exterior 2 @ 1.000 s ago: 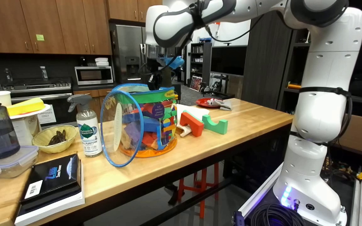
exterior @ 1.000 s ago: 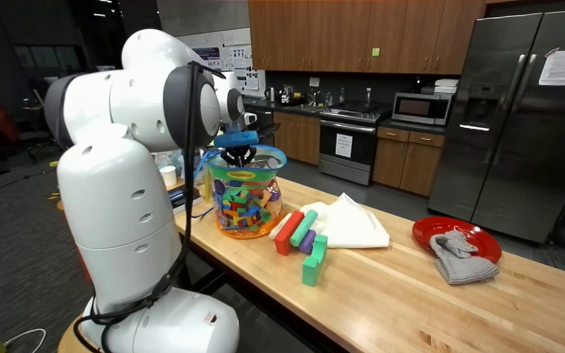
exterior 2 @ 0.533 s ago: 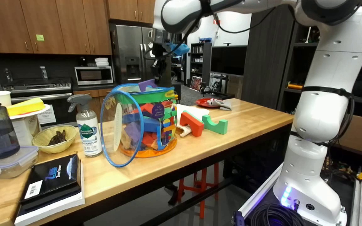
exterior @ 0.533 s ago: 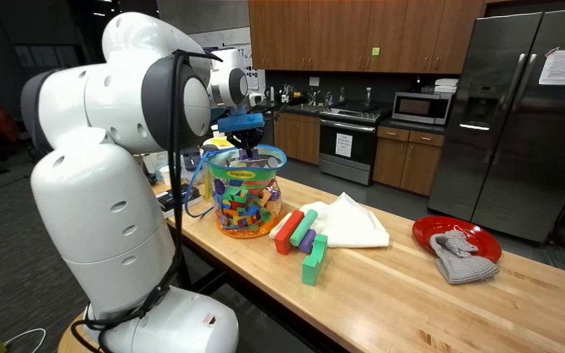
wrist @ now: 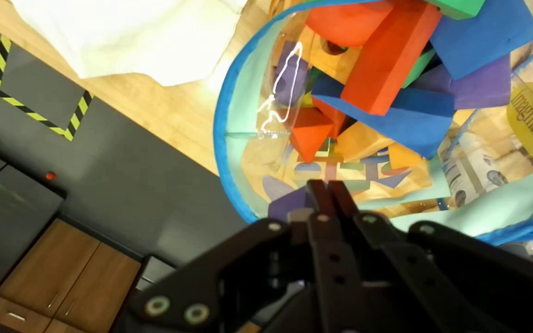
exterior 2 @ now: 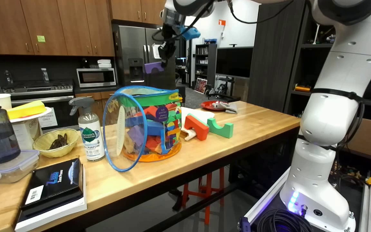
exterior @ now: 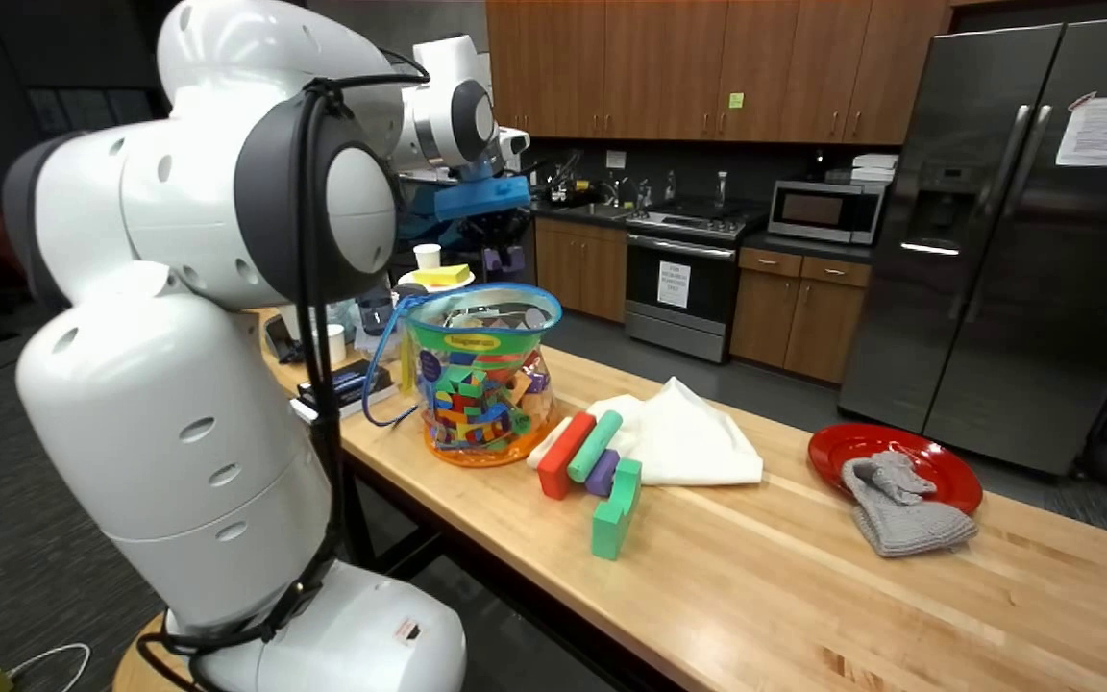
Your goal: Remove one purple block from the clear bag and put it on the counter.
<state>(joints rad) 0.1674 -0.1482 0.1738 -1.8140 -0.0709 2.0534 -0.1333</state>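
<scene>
Purple block (exterior 2: pixel 151 65), half a second ago level with the rim of the clear bag (exterior 2: pixel 158 100), now hangs above the bag and apart from it, pinched in the gripper (wrist: pixel 328 187); removal appears complete, leaving placement on the counter (exterior 2: pixel 254 118) beneath the bag

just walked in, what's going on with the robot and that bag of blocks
A robot arm is holding a purple block in its pincer, up in the air and higher than the rim of the clear bag. The bag stands open on the wooden counter with plenty of coloured blocks inside. The held block is not on the counter yet; another purple block lies there, near a white cloth.
</scene>
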